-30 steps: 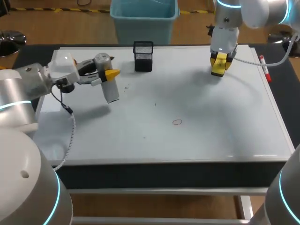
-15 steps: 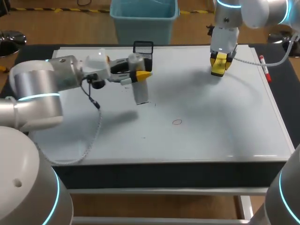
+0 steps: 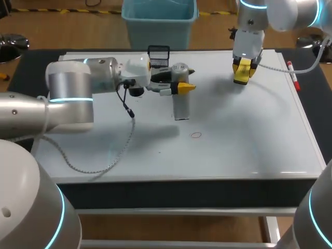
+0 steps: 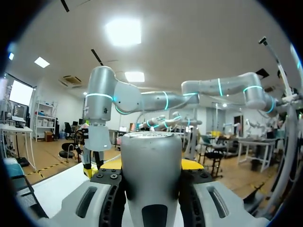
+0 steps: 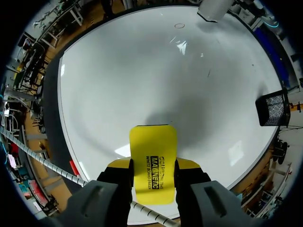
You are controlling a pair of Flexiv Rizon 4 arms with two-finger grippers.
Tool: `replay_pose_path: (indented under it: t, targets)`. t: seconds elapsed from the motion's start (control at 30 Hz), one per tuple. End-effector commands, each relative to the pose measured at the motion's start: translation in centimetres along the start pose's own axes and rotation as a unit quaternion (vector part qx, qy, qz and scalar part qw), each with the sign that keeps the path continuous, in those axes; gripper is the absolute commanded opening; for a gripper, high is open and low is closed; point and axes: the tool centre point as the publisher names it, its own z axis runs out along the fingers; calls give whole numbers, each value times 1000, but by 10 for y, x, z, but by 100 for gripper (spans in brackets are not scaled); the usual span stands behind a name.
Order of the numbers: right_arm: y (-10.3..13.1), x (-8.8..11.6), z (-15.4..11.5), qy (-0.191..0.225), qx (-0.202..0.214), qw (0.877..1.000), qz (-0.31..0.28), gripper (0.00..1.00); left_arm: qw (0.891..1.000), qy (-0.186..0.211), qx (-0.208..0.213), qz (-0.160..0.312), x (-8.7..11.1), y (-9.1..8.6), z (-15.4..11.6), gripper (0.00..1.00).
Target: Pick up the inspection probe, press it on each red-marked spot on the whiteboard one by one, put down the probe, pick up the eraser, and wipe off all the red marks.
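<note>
Head view: my left gripper [image 3: 182, 88] reaches in over the whiteboard [image 3: 249, 135] from the left. Its fingers are clamped on the inspection probe [image 3: 180, 106], a grey cylinder held upright with its lower end pointing down at the board. I judge the upright hold to be deliberate, so that the tip can meet the surface squarely when pressed. The probe stands near the red mark [image 3: 195, 135], a small red ring, on the side towards the left arm and not yet over it. Its shadow falls apart from it on the board, so I judge the tip to be off the surface. I can make out only this one red mark.

The left wrist view confirms the grip: the probe's body fills the gap between the two fingers, with a yellow tip showing on either side.

My right gripper [image 3: 243, 68] hangs over the far right part of the board, well apart from the mark. In the right wrist view its fingers are closed on the yellow eraser [image 5: 153, 163], flat face outward, which I judge keeps it ready for wiping and clear of the probe's work.

A black mesh holder [image 3: 158, 62] stands at the far edge, and a red marker pen [image 3: 292, 72] lies beside the right edge.

Writing: the eraser's face carries black print, which I leave untranscribed. I see a pale label on the probe's top end, its print too small to read.
</note>
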Motion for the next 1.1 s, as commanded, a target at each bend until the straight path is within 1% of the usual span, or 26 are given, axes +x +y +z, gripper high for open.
replay_pose_path:
  t: [0.03,0.07,0.1,0.23,0.5,0.7,0.77,0.83,0.87,1.1]
  targets:
    - [0,1,-1,1,1,1000,-1,0,1000,21,-8,-5,-1,9,11,0]
    - [0,1,-1,1,1,1000,-1,0,1000,21,-11,-6,-1,11,12,0]
    - [0,1,-1,1,1,1000,-1,0,1000,22,-4,-10,0,14,13,0]
    - [0,1,-1,1,1,1000,-1,0,1000,23,1,-17,1,23,19,0]
    - [0,1,-1,1,1,1000,-1,0,999,34,5,-18,11,28,32,0]
    - [0,1,-1,1,1,1000,-1,0,999,41,-2,-17,17,35,39,0]
    - [0,1,-1,1,1,1000,-1,0,999,45,-15,-11,19,37,41,0]
    - [0,1,-1,1,1,1000,-1,0,999,45,-10,-12,20,40,42,0]
    - [0,1,-1,1,1,1000,-1,0,999,43,-17,-12,21,41,42,0]
    - [0,1,-1,1,1,1000,-1,0,999,44,-18,-9,24,46,42,0]
